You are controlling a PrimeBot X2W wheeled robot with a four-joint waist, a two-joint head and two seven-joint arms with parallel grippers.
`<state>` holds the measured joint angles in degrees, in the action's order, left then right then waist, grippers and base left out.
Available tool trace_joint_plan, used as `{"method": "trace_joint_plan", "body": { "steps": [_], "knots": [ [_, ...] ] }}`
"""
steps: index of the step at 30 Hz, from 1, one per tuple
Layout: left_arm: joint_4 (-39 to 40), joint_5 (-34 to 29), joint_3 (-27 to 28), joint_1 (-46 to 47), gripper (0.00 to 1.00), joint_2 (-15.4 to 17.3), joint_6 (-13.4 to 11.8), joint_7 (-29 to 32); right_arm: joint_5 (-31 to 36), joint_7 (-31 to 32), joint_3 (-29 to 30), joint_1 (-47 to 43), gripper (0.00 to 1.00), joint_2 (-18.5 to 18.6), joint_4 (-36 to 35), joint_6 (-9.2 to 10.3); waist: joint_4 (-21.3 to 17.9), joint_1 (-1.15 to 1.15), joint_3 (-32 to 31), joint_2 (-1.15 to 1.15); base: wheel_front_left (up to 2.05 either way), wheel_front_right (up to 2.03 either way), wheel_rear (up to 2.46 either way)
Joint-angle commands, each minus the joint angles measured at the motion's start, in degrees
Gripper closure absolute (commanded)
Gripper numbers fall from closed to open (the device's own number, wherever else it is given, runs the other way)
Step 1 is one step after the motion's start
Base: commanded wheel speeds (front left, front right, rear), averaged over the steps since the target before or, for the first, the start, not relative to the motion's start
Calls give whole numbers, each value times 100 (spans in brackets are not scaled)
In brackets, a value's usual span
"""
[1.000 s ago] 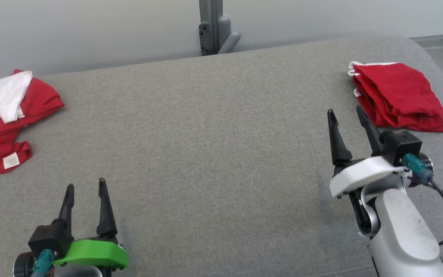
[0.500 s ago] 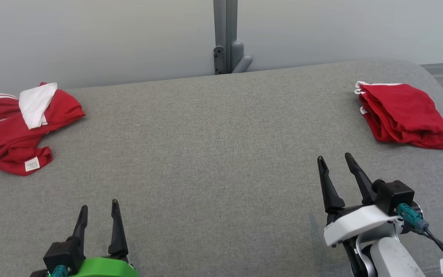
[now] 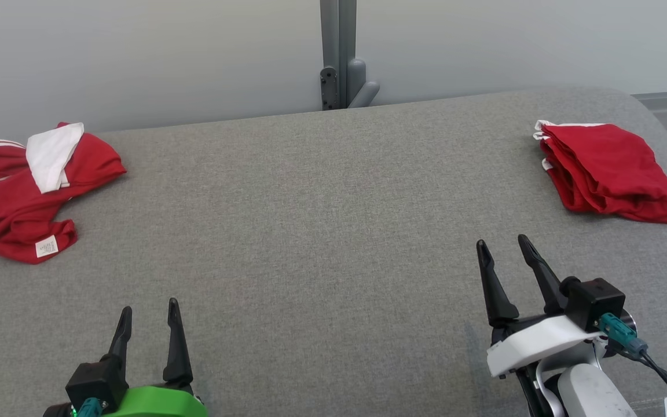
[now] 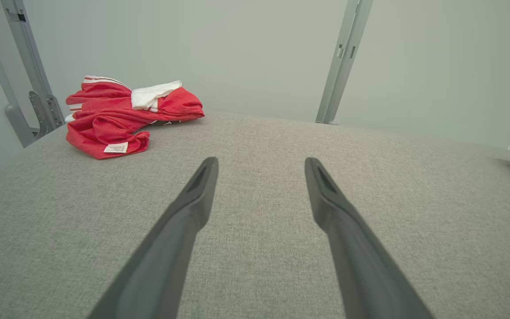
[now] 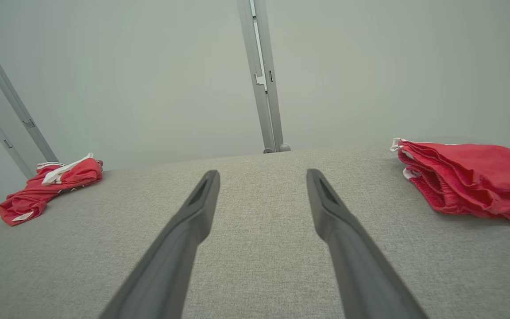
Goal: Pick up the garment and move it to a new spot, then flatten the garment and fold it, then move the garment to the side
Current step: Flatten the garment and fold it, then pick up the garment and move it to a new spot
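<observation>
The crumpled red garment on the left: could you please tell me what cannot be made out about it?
- Head view: the crumpled garment runs past the left edge, so its far end is cut off.
- White label: print too small to read, head and left wrist views alike.
- Overall shape: hidden by its own folds.

You have two red garments on one grey bench (image 3: 333,231): one crumpled garment (image 3: 21,214), one folded garment (image 3: 605,174). Two grippers: left gripper (image 3: 149,306), right gripper (image 3: 501,240). Head view: one post (image 3: 338,52).
</observation>
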<state>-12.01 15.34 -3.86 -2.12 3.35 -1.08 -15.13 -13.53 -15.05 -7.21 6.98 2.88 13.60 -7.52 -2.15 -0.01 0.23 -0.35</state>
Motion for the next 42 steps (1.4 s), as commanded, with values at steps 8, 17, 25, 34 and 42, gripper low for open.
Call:
{"method": "trace_joint_plan", "body": {
  "steps": [8, 17, 25, 34, 42],
  "knots": [
    [21, -55, 46, 83, 0, -15, 51, -2, -72, -14, 22, -72, 0, 3, 13, 6, 24, 1, 17, 35, 0, 0, 0],
    [31, -81, 63, 102, 0, -28, 51, -2, -90, -14, 36, -43, 0, 3, 19, 6, 45, 1, 45, 35, 0, 0, 0],
    [35, -95, 66, 130, 0, -34, 51, -2, -83, -15, 86, -80, 0, 3, -17, 6, 95, 1, 52, 35, 0, 0, 0],
    [54, -103, 62, 159, 0, -38, 26, -2, -18, -5, 109, -142, 0, 3, -50, 6, 563, 1, 0, 35, 0, 0, 0],
    [144, -131, 145, -6, 0, -32, -30, -2, -83, 27, 73, -243, 0, 5, -99, 6, 1751, 1, -112, 35, 0, 0, 0]
  ]
}}
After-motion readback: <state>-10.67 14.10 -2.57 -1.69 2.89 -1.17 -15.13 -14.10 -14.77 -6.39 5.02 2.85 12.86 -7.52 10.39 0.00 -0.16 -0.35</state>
